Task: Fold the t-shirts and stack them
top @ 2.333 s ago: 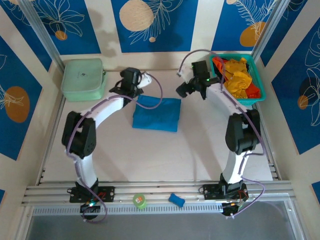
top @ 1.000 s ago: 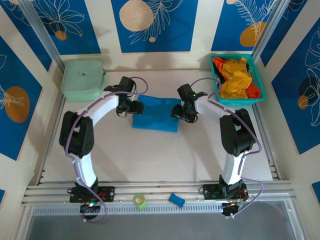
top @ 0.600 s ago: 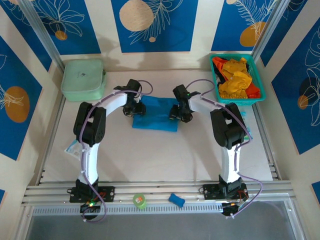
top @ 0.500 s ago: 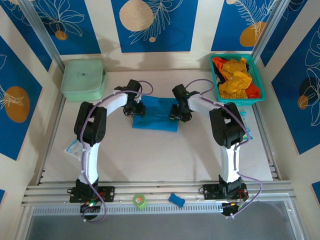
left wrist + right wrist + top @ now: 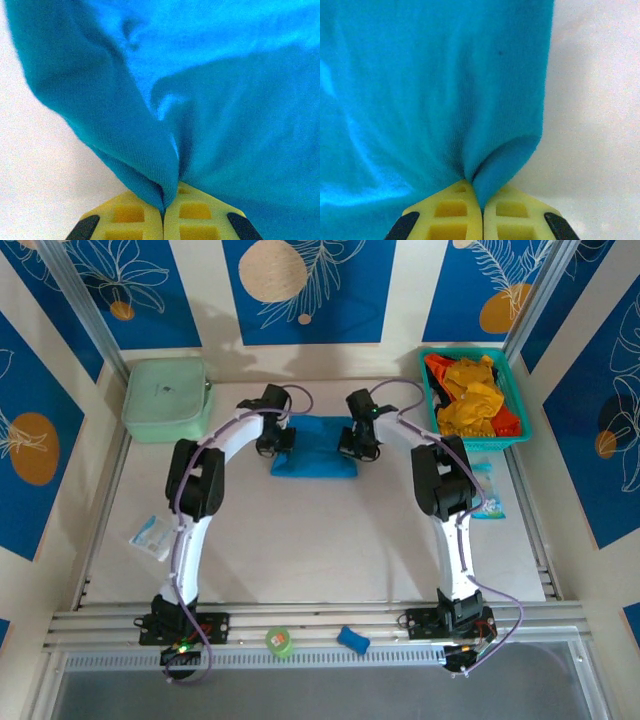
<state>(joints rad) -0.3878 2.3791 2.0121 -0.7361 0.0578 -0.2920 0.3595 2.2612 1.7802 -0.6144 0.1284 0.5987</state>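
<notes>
Nearby, a mint-green case (image 5: 167, 398) sits at the far left corner of the tabletop (image 5: 300, 550) and a teal basket (image 5: 500, 443) of yellow-orange and red-orange t-shirts (image 5: 472, 395) at the far right corner, both apart from the folded blue t-shirt (image 5: 315, 452). It lies toward the far edge, long axis left to right. The left gripper (image 5: 163, 220) pinches its left end and the right gripper (image 5: 482, 210) its right end, each clamped on a cloth fold.

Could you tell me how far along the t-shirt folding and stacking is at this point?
Done: the blue t-shirt is folded into a compact rectangle. In hand: the left tool and right tool are each shut on its cloth at opposite ends. Left: the yellow-orange t-shirt and red-orange t-shirt sit crumpled in the teal basket, and no stack exists yet.
</notes>
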